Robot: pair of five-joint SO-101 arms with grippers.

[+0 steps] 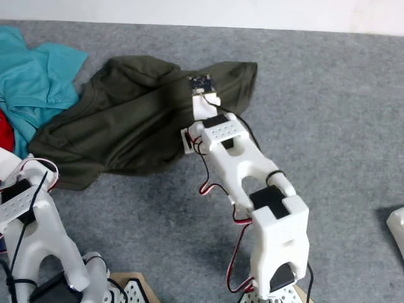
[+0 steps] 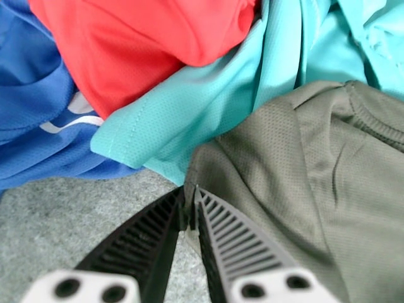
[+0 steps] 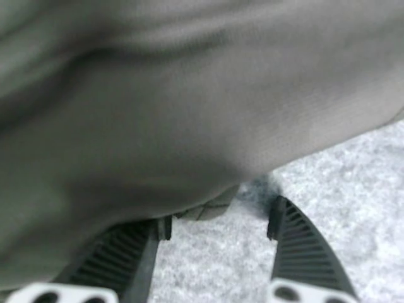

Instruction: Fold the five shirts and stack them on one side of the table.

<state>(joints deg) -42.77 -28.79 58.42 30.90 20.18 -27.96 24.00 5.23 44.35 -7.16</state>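
Note:
A crumpled olive shirt (image 1: 132, 120) lies on the grey carpeted table (image 1: 328, 126). Over its far right part my right gripper (image 1: 203, 95) hangs. In the right wrist view this gripper (image 3: 218, 218) is open, with olive fabric (image 3: 164, 113) draped over one finger and sagging into the gap. My left gripper (image 2: 190, 197) is shut at the hem of the olive shirt (image 2: 303, 183), seemingly pinching its corner. Teal (image 2: 252, 82), red (image 2: 145, 38) and blue (image 2: 38, 107) shirts lie bunched just beyond it. The left arm (image 1: 25, 202) stands at the near left.
The teal shirt (image 1: 38, 76) and a red shirt (image 1: 5, 129) sit at the far left edge. Bare carpet stretches to the right of the olive shirt. A white object (image 1: 398, 227) shows at the right edge.

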